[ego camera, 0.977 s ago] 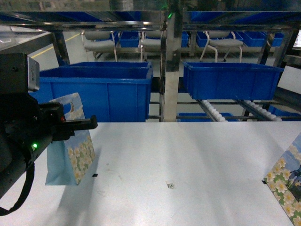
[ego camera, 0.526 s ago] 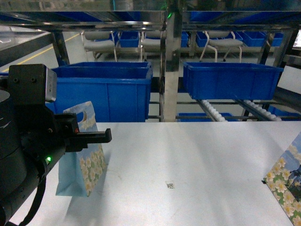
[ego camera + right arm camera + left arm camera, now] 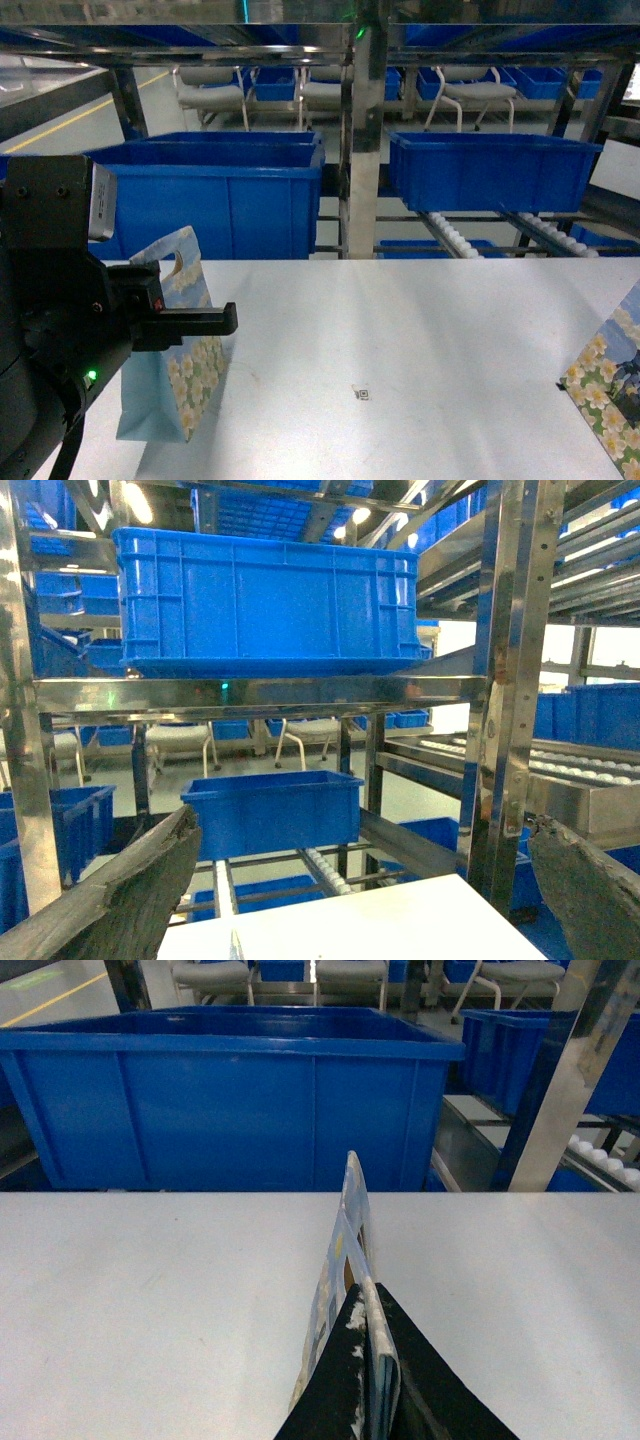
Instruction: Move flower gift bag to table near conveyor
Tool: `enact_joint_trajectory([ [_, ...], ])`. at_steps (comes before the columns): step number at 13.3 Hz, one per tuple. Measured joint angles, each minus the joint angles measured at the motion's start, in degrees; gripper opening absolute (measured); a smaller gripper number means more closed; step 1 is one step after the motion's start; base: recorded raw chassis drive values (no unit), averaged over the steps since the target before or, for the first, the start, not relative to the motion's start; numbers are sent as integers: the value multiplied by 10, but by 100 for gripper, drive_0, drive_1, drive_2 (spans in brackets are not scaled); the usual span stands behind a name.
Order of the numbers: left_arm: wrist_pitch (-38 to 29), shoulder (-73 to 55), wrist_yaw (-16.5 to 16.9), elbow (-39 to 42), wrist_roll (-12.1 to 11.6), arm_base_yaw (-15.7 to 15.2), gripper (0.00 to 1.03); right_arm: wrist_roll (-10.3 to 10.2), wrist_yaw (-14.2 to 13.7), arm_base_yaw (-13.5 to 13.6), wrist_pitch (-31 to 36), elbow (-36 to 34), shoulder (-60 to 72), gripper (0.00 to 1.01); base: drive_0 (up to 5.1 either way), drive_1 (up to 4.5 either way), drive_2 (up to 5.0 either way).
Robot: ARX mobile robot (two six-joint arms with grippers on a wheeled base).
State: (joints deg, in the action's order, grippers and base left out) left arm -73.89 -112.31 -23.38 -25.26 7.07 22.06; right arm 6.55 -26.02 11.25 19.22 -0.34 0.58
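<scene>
Left end effector [image 3: 368, 1355] pinches flower gift bag [image 3: 172, 345] top edge, keeping it upright over counter [image 3: 420, 340] (conveyor [image 3: 455, 238] at 1 o'clock). Right end effector [image 3: 365, 880] gapes empty.

No readable text; the table [image 3: 420, 330] marker [image 3: 363, 394] is illegible.

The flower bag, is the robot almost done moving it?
Nearly. Done: the left gripper has the bag pinched at its top edge, over the table in front of the conveyor. In hand: the bag hangs low; I can't tell whether its bottom touches the table yet. Left: set it down and let go. The right gripper is open and holds nothing.
</scene>
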Motion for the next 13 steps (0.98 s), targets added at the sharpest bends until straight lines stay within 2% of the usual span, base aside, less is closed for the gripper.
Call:
enact_joint_trajectory([
  [1, 0, 6, -2, 9, 0, 5, 7, 0, 0, 0, 0, 0, 0, 98, 0, 0, 0],
  [5, 1, 42, -9, 60, -16, 45, 58, 0, 0, 0, 0, 0, 0, 98, 0, 0, 0],
  [8, 3, 66, -25, 88, -30, 58, 98, 0, 0, 0, 0, 0, 0, 98, 0, 0, 0],
  [11, 2, 118, -22, 97, -47, 61, 98, 0, 0, 0, 0, 0, 0, 98, 0, 0, 0],
  [13, 2, 160, -4, 116, -56, 39, 98, 0, 0, 0, 0, 0, 0, 98, 0, 0, 0],
])
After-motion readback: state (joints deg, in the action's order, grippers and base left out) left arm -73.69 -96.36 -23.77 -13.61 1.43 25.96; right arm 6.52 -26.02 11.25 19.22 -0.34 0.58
